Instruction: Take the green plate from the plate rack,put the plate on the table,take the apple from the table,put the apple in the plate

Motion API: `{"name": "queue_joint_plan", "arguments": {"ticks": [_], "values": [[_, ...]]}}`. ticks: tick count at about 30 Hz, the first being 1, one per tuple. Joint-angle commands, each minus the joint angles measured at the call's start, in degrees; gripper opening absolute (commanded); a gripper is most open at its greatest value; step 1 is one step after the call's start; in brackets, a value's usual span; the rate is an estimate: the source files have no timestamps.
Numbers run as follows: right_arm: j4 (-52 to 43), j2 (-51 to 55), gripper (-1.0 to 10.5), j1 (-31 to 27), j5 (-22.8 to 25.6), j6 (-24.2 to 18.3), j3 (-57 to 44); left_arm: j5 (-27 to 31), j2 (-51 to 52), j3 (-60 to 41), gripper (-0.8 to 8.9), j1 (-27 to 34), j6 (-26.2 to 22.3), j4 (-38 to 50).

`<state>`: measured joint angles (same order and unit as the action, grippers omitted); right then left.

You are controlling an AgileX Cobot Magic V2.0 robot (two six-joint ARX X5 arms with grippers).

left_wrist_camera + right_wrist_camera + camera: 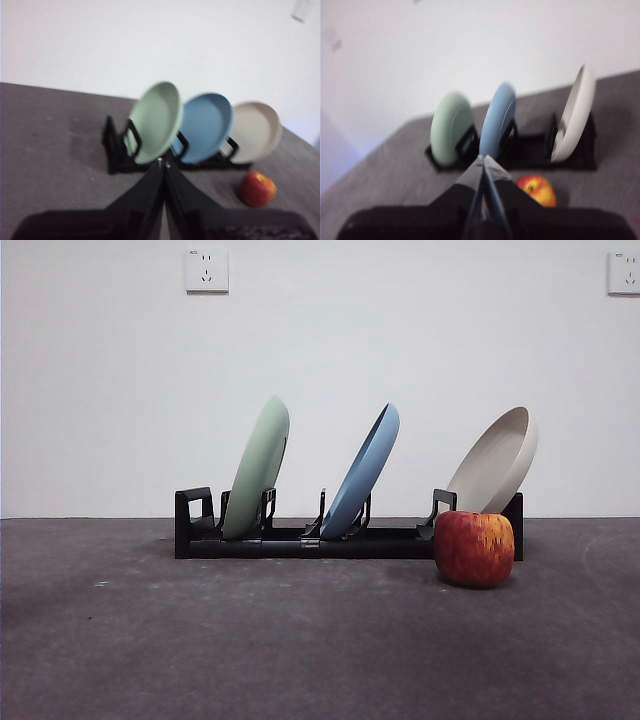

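Here both pincers, left pincer [163, 162] and right pincer [482, 159], hang closed.

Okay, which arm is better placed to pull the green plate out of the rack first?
Probably the left. In its wrist view the shut left gripper points at the round pale sage-green plate in the long black plastic rack. The right gripper, also shut, lines up nearer the blue plate.

Both wrist views are blurred. In the front view the apple [474, 548] hides the right end of the plate rack [300, 540] and the lower edge of the beige plate [495, 462]. From the right wrist, the right gripper [483, 162] covers part of the apple; neither arm appears in the front view
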<state>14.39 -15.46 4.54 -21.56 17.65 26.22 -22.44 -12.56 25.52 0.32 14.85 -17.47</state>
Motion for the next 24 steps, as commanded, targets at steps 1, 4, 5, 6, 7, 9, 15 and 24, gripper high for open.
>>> {"name": "queue_joint_plan", "arguments": {"ticks": [1, 4, 5, 6, 7, 9, 15, 24], "values": [[6.7, -4.4, -0.1, 0.1, -2.6, -6.1, 5.9, -3.5, -3.9, 4.4, -0.08, 0.2, -5.8, -3.8], [14.6, -9.1, -0.1, 0.2, -4.5, -11.0, 12.6, -7.4, -8.4, 9.2, -0.08, 0.2, -9.2, -8.3], [17.6, -11.1, -0.1, 0.2, -5.6, -12.8, 15.3, -8.8, -10.2, 11.0, -0.08, 0.2, -10.3, -9.8], [20.0, -12.6, -0.1, 0.2, -5.6, -14.1, 17.3, -9.9, -11.5, 12.3, -0.08, 0.2, -11.1, -11.0], [22.3, -13.8, -0.1, 0.2, -5.6, -15.1, 19.1, -10.9, -12.6, 13.6, -0.08, 0.2, -11.9, -12.1], [28.2, -16.9, -0.1, 0.2, -5.6, -18.5, 23.5, -12.9, -15.4, 16.4, -0.08, 0.2, -13.8, -15.0], [42.8, -24.0, -0.1, 0.2, -5.5, -26.0, 32.3, -17.3, -21.6, 23.3, -0.08, 0.0, -18.5, -24.0], [48.9, -27.7, 0.1, 0.9, -5.2, -28.2, 34.0, -18.4, -25.3, 27.0, -0.06, 0.0, -22.8, -33.7]]}}
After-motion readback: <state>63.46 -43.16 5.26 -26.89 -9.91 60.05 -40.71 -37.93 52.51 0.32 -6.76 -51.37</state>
